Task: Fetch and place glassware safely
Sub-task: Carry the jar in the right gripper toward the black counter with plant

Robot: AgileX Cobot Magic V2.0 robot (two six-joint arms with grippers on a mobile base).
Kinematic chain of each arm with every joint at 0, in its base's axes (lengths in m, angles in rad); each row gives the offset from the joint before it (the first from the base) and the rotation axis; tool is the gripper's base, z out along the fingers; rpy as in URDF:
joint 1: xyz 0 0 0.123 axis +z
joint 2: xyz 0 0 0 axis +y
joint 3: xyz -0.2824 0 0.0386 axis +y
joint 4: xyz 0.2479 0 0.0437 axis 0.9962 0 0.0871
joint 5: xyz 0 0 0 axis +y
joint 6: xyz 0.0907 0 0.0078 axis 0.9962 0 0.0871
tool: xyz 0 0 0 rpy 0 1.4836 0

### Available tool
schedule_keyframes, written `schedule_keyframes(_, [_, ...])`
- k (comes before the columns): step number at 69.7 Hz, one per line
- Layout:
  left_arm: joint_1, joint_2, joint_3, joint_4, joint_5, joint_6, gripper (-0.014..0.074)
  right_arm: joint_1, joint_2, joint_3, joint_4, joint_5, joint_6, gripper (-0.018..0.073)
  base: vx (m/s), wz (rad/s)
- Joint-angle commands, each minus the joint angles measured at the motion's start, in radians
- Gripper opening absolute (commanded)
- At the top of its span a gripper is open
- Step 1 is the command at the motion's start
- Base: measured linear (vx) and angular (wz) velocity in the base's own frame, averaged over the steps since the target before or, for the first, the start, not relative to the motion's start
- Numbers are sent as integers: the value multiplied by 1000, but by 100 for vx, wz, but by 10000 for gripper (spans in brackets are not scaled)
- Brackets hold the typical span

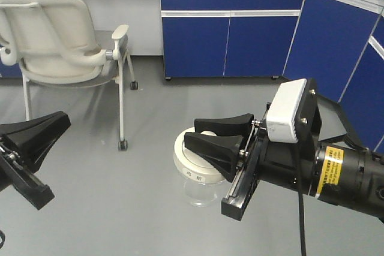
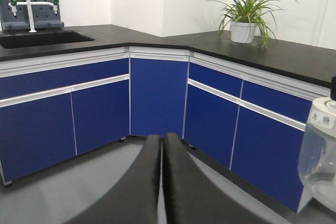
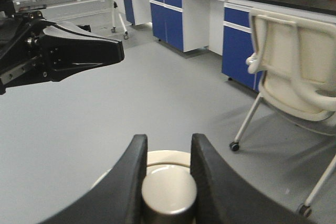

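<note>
The right claw (image 1: 198, 135) is closed on the jar (image 1: 201, 191), its two fingers pinching the knob (image 3: 169, 195) at the centre of the lid (image 1: 191, 166). The jar hangs in the air above the grey floor (image 1: 120, 208). No surface but the floor shows beneath it in any view. The left claw (image 2: 161, 142) sits well apart to the left with its fingers pressed together, holding nothing.

The main risk, as I judge it, is the grip point. The claw holds only the knob, so the glass body depends on how well the lid is seated, which cannot be told from here. With a loose lid, a jolt or a quick swing of the arm could let the body drop and break on the floor.

The knob is also round and smooth. If the fingers hold it off-centre it could slip out, or the jar could swing and tilt.

The chair (image 1: 60, 34) stands well off to the left and is no threat for now. The left claw could steady the jar from below, but it would have to open first.
</note>
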Motion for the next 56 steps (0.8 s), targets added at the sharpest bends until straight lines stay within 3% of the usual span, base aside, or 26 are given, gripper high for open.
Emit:
schedule_keyframes(1, [-7,-10,-26,-47,-52,-11,-1,-2,-23,-30,50,-62,-7,-1,49,-5])
schedule_keyframes(33, [-7,-10,-26,-47,-53,-11,-1,-2,-23,-30,51,-60,-7,-1,37,-13])
schedule_keyframes(56, [-7,-11,-26,-47,-53,-11,1,-2,-23,-30,51,-60,-7,-1,26,-49])
